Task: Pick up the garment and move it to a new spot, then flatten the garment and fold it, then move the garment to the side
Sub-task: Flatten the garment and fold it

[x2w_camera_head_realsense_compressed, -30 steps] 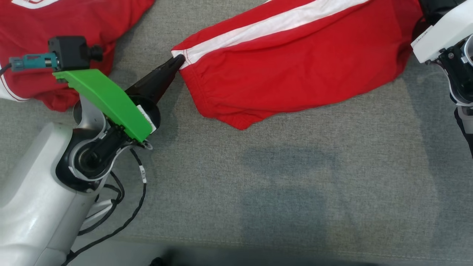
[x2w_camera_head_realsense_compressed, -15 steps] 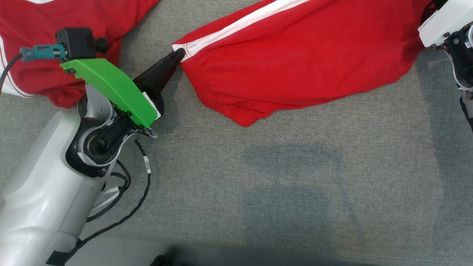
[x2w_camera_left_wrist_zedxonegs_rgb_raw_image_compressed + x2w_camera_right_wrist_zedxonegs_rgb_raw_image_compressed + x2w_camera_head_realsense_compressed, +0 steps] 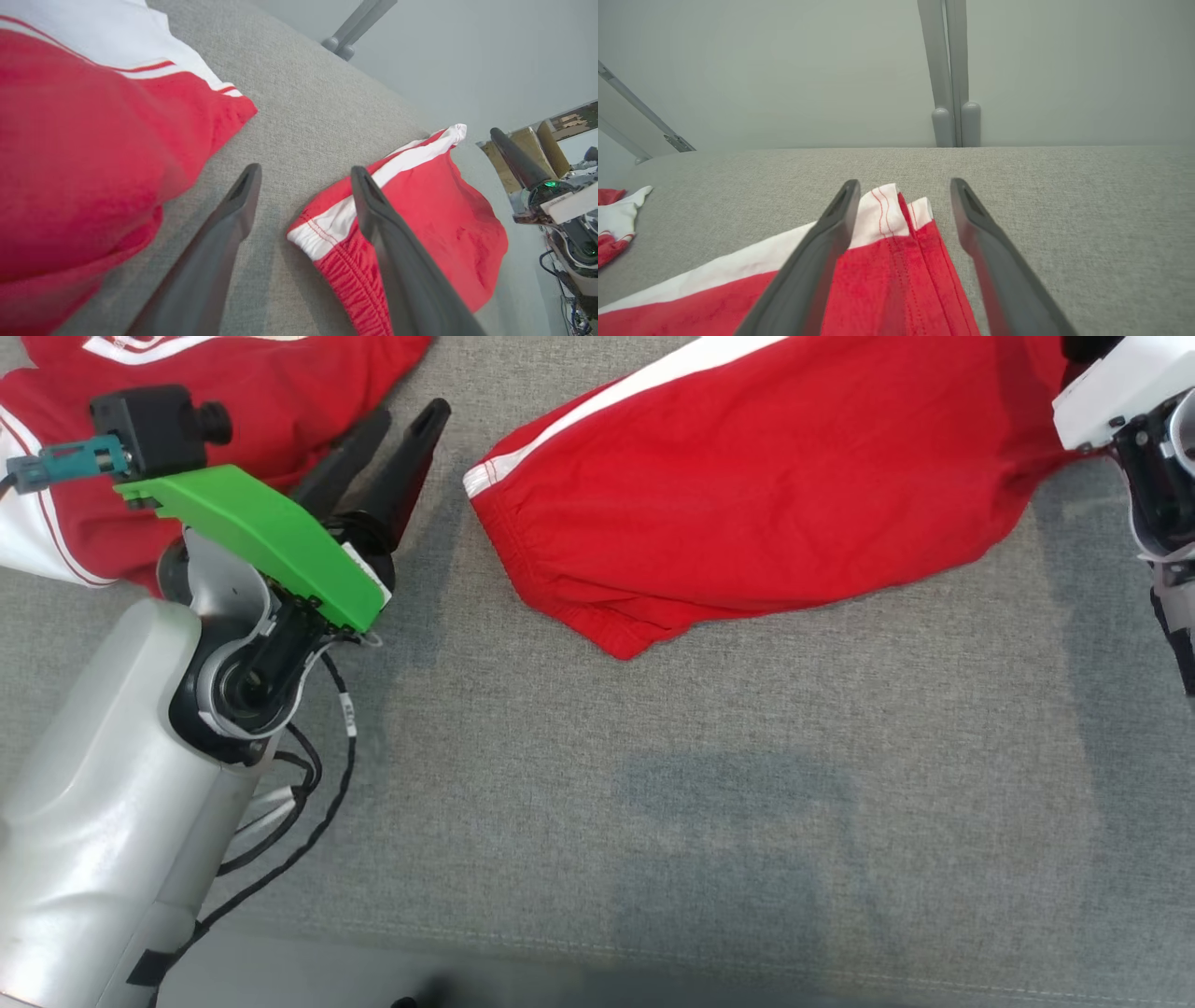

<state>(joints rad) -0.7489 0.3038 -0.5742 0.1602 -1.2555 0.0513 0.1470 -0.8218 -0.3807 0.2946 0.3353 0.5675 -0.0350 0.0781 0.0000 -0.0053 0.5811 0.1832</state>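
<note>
Left claw (image 3: 406, 415) and right claw (image 3: 904, 183) are both wide open, holding nothing. The red shorts (image 3: 766, 495) look soft, light and floppy; pinch their corners.

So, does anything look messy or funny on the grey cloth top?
Nothing is torn or spilled. The broad-striped red garment lies a bit wrinkled, its elastic edge puckered near the open left tool. A second red garment sits crumpled at the upper left, just beside that tool.
</note>
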